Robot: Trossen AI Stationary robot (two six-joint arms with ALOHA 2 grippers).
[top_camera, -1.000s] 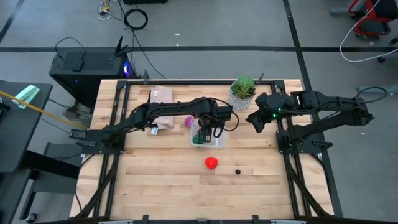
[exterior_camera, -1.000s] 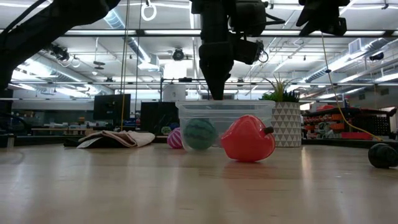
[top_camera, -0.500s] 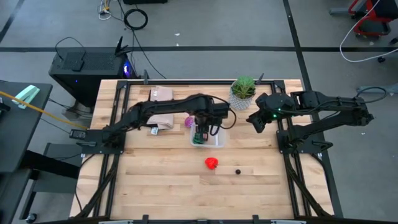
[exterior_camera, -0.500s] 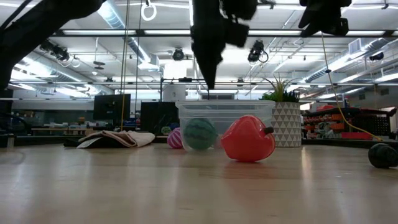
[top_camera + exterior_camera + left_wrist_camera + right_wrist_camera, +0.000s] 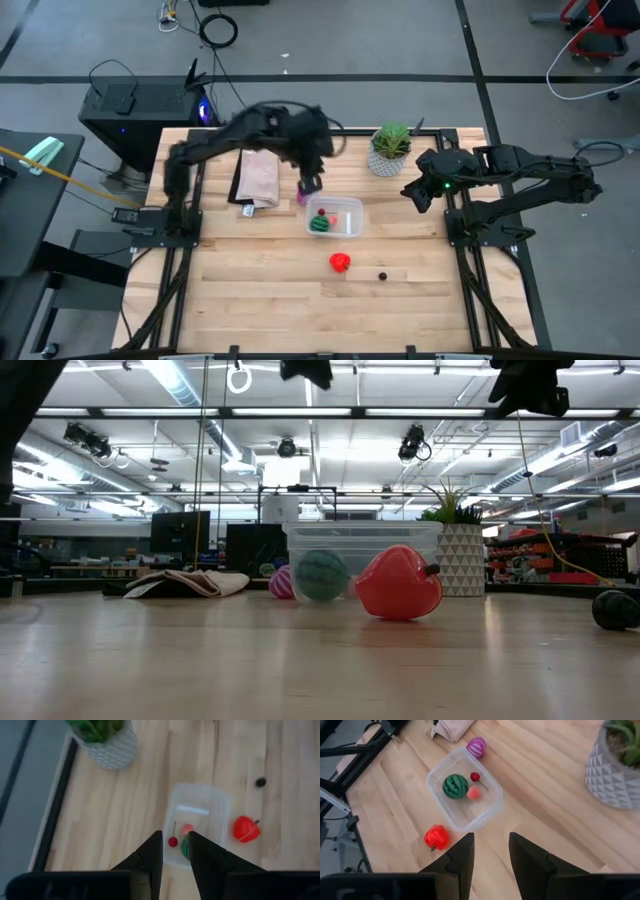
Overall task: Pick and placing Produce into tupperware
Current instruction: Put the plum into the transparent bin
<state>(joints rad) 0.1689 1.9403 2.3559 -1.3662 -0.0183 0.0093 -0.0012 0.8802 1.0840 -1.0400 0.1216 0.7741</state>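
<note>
Half a second earlier my left hand (image 5: 309, 184) hung low over the tub (image 5: 352, 206). It had since lifted clear and drawn back toward the upper middle of the overhead frame. Its fingers (image 5: 152, 854) stood slightly parted with nothing between them.

I judged a drop-off complete. The tub, at the centre of the overhead frame, held the green striped ball (image 5: 455, 786), a small cherry (image 5: 475, 777) and a pink bit (image 5: 474, 793).

Three pieces remained outside:
- The purple ball (image 5: 477, 747) lay on the counter (image 5: 260, 290) just beside the tub's upper left corner, directly under my raised left hand.
- The red lumpy piece (image 5: 340, 262) lay below the tub.
- A dark bit (image 5: 382, 276) lay to the right of the red piece.

My right hand (image 5: 413, 192) waited at the right of the frame, spread and empty.

The potted plant (image 5: 391, 148) stood to the upper right of the tub and the folded pink cloth to its left. I saw nothing blocking the purple ball, though the cloth lay near it.
</note>
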